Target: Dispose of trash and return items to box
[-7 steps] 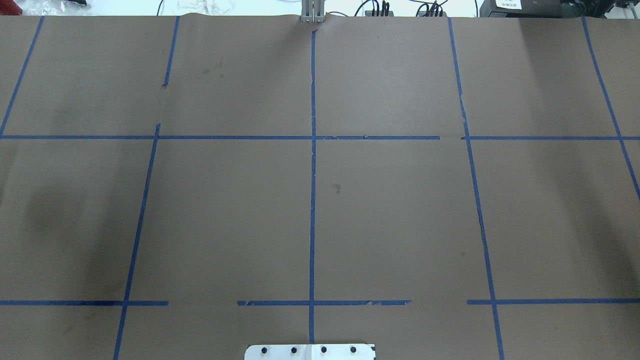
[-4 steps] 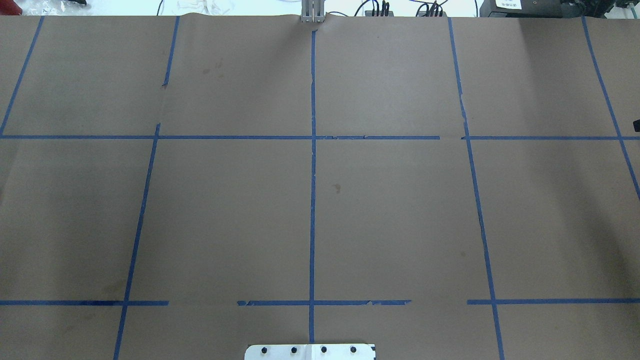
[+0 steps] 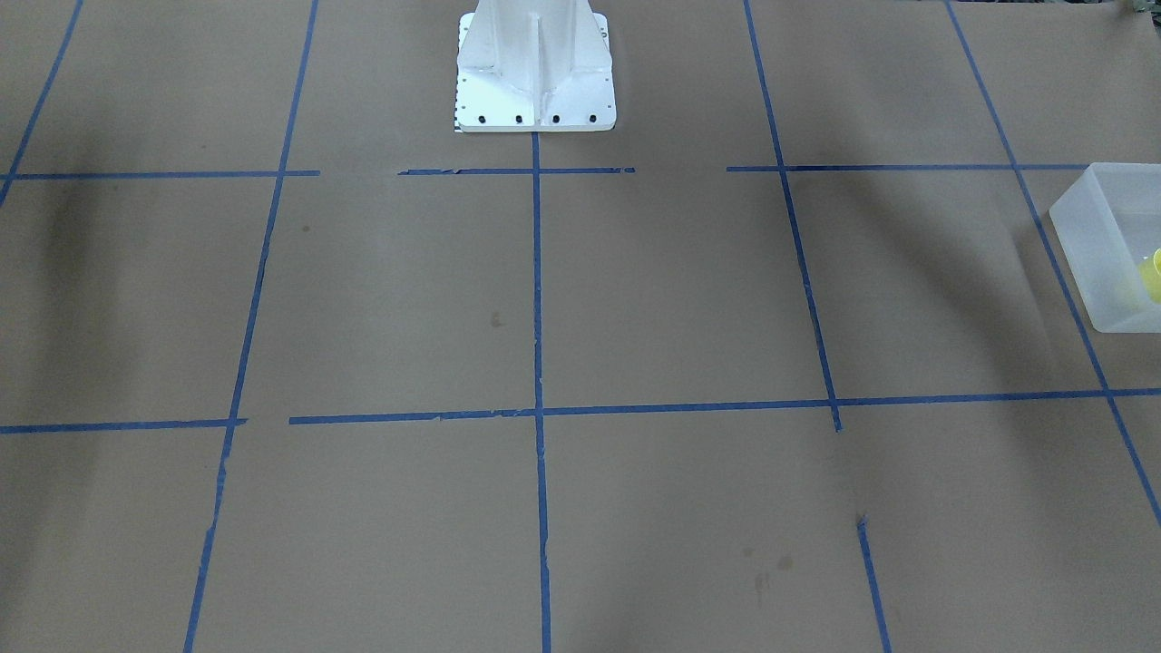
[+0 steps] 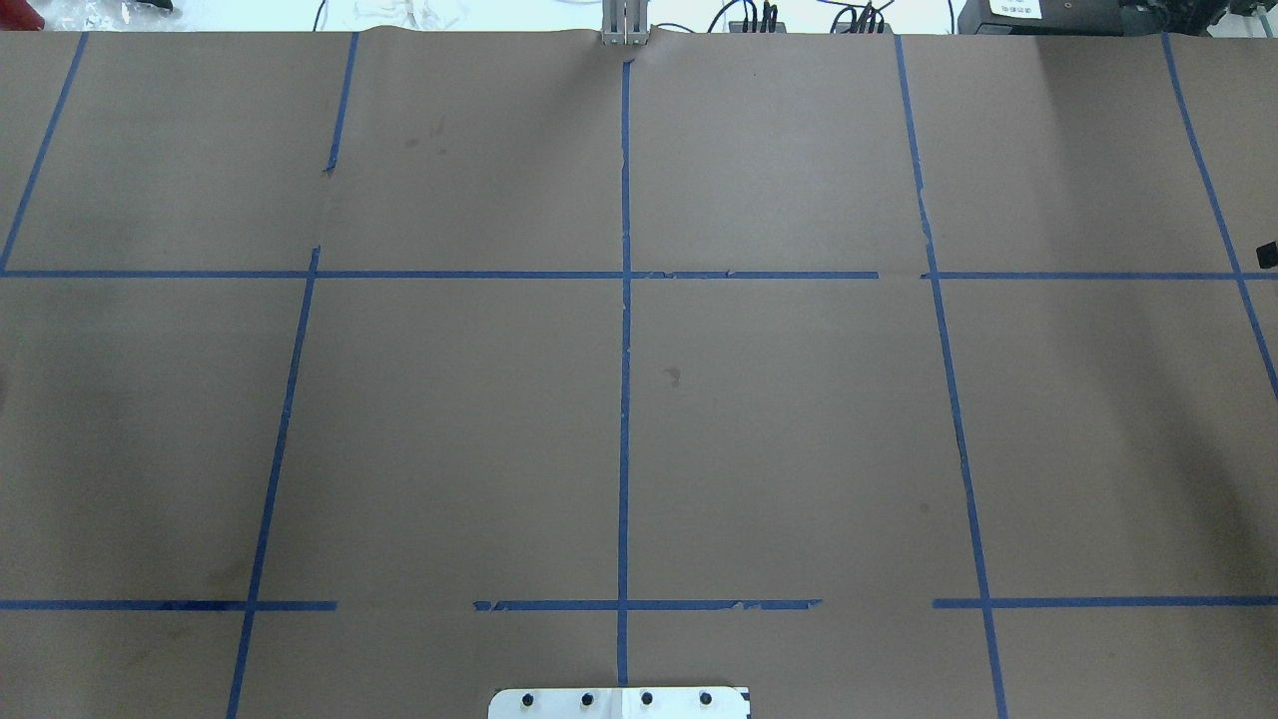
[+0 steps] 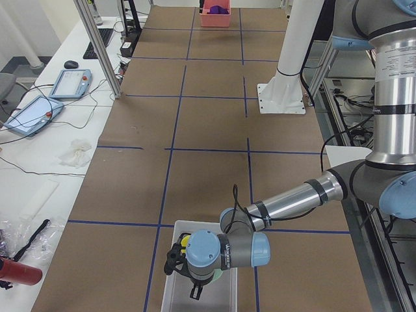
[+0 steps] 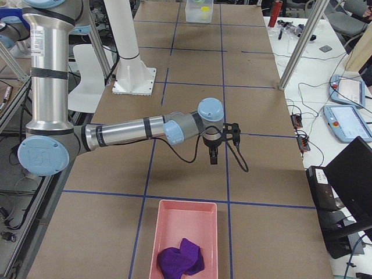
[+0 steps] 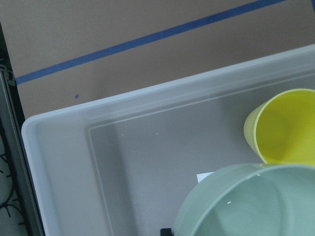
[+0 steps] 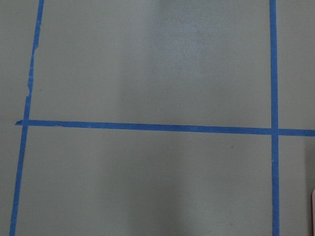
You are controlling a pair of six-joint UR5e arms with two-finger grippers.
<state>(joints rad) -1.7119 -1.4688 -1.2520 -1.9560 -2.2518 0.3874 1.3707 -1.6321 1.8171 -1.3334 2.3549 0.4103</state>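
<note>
The frosted-white box (image 7: 64, 162) shows in the left wrist view with the yellow cup (image 7: 285, 128) upright inside it and the mint-green bowl (image 7: 246, 206) close under the camera. In the exterior left view my left gripper (image 5: 194, 294) hangs over the box (image 5: 170, 300), with the cup (image 5: 186, 242) beside it. I cannot tell whether it is open or holds the bowl. My right gripper (image 6: 213, 157) hangs empty above bare paper, and I cannot tell whether it is open. The box (image 3: 1102, 245) also shows in the front-facing view.
A pink tray (image 6: 174, 218) with a purple cloth (image 6: 181, 257) lies at the table end on my right. The white robot base (image 3: 535, 73) stands at the table's middle edge. Blue tape lines cross the brown paper. A dark sliver (image 4: 1267, 255) shows at the overhead view's right edge.
In the overhead view the dark shadow at the left has faded away toward the left edge. A small dark sliver has come in at the right edge.
</note>
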